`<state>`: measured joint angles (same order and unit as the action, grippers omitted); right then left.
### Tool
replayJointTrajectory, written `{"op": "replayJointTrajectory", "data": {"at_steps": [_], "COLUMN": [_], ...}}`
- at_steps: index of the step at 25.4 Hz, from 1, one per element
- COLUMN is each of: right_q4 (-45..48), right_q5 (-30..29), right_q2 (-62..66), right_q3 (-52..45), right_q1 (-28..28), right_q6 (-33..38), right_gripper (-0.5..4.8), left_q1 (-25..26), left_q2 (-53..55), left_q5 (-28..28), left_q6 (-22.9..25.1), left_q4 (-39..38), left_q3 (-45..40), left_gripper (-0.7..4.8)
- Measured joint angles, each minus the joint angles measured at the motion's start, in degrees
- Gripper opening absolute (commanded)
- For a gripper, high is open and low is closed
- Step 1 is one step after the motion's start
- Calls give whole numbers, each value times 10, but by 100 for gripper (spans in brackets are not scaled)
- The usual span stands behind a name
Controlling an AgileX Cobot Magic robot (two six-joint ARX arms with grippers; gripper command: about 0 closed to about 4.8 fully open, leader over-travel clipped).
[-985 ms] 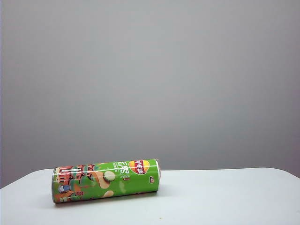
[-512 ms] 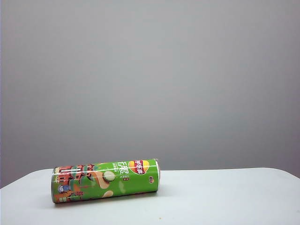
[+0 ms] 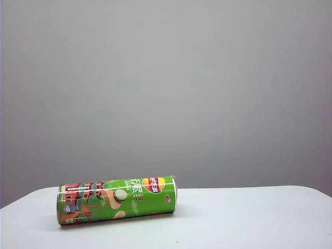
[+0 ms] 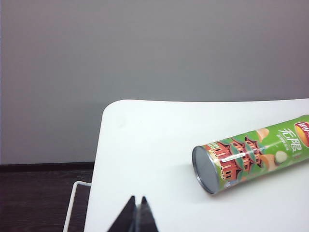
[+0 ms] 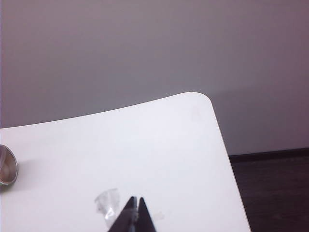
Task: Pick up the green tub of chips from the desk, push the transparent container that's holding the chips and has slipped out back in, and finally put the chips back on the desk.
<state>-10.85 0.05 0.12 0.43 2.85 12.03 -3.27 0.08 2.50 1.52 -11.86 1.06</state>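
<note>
Exterior view shows the green tub of chips (image 3: 117, 199) lying untouched on the tabletop (image 3: 249, 218); left gripper (image 4: 136, 217) and right gripper (image 5: 134, 215), both pressed together, hover apart from it and should spread before straddling its middle.

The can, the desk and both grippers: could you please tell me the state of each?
Can: lying on its side on the desk, untouched; no tray sticking out that I can see.
Desk: bears the can and a small clear scrap.
Left gripper: shut, empty, short of the can's metal end.
Right gripper: shut, empty, by the scrap.
</note>
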Motion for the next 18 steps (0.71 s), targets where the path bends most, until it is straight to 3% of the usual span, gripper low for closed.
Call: {"op": "replayJointTrajectory", "data": {"at_steps": [1,2,18], "right_q4": [0,0,0], "right_q5": [0,0,0], "right_q2": [0,0,0], "right_q3": [0,0,0], "right_q1": [0,0,0], "right_q6": [-1,-1,-1], "right_gripper": [-1,-1,-1], "left_q1": [0,0,0], "left_q2": [0,0,0], "left_q5": [0,1,3], "left_q6": [0,0,0], "left_q4": [0,0,0], "left_q3": [0,0,0], "left_gripper": [62,66,66]}}
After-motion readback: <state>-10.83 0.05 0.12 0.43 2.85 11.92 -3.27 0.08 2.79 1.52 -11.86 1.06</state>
